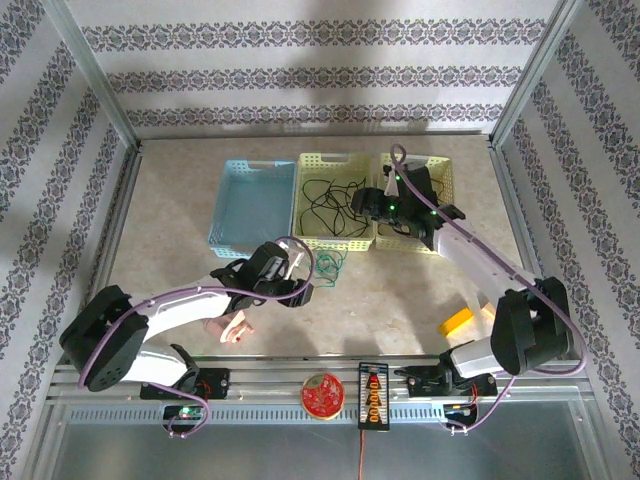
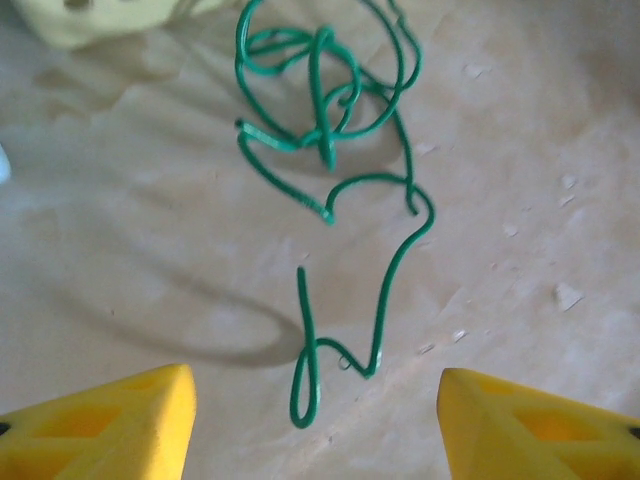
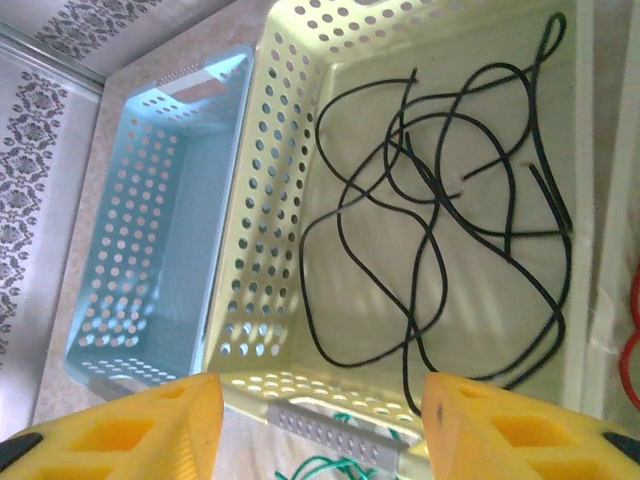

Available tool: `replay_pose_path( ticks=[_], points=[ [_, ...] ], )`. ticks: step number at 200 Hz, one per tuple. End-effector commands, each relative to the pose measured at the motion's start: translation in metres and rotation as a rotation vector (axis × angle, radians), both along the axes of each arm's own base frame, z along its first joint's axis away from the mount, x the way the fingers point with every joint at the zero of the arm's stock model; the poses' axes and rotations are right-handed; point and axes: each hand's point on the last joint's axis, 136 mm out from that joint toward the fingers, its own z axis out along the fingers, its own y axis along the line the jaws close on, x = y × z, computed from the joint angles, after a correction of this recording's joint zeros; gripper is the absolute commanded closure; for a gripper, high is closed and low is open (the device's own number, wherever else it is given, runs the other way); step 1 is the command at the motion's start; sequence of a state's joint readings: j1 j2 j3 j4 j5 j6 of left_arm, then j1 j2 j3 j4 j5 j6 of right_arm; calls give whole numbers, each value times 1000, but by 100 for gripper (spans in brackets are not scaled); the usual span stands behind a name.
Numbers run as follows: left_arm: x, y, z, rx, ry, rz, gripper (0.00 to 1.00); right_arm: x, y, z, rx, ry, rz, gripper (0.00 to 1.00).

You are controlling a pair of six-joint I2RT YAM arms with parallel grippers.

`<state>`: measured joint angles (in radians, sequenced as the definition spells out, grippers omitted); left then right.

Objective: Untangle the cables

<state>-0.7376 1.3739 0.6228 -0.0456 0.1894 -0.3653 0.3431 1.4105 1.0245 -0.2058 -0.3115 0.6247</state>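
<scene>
A green cable (image 1: 332,264) lies in a loose tangle on the table just in front of the baskets. My left gripper (image 1: 303,273) hovers beside it, open. In the left wrist view the green cable (image 2: 330,110) trails a looped tail toward my left gripper (image 2: 315,425), whose yellow fingers (image 2: 110,425) stand wide apart and touch nothing. Several black cables (image 3: 440,200) lie coiled in the middle yellow basket (image 3: 260,200). My right gripper (image 3: 320,425) hangs open above that basket's right side, holding nothing. A red cable (image 3: 632,320) shows at the right edge.
A blue basket (image 1: 250,205) stands left of the middle yellow basket (image 1: 301,200), and a second yellow basket (image 1: 442,180) stands on the right under my right arm. A yellow block (image 1: 456,321), a red disc (image 1: 322,395) and a black connector strip (image 1: 372,397) sit near the front.
</scene>
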Motion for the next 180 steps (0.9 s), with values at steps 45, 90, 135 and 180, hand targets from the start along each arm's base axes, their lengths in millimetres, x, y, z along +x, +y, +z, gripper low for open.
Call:
replay_pose_path(
  ticks=[45, 90, 135, 180],
  points=[
    [16, -5, -25, 48, 29, 18, 46, -35, -7, -22, -16, 46, 9, 46],
    [19, -10, -31, 38, 24, 2, 77, -49, 0, -17, -7, 32, 71, 47],
    [20, -19, -18, -9, -1, -31, 100, -79, 36, -28, 20, 75, 261, 47],
    [-8, -3, 10, -11, 20, -68, 100, -113, 68, -56, -11, 152, 438, 47]
  ],
)
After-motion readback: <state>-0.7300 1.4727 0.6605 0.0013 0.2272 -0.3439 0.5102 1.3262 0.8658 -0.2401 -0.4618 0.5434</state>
